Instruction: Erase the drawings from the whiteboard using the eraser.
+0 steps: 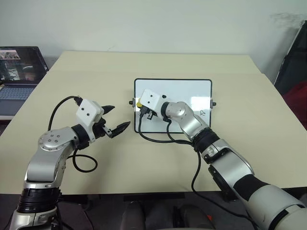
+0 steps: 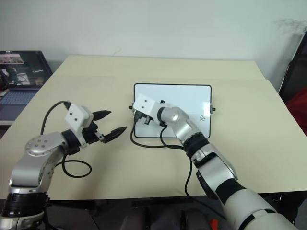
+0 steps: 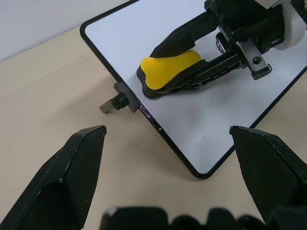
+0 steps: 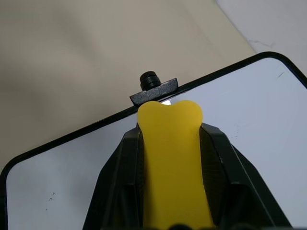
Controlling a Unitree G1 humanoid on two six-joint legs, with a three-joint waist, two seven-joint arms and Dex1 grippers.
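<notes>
Right wrist view shows your right gripper [image 4: 171,191] clamped on the yellow eraser [image 4: 172,158], whose tip sits at the whiteboard [image 4: 268,124] edge, right beside a small black knob [image 4: 150,79] on the frame. From the head cameras, that end of the board is nearest your left gripper [image 1: 115,122], which hovers over the table [image 1: 96,72] just off the board, its fingers spread wide and empty. One drawing [image 1: 203,113] is visible, behind your right gripper near the board's far end.
</notes>
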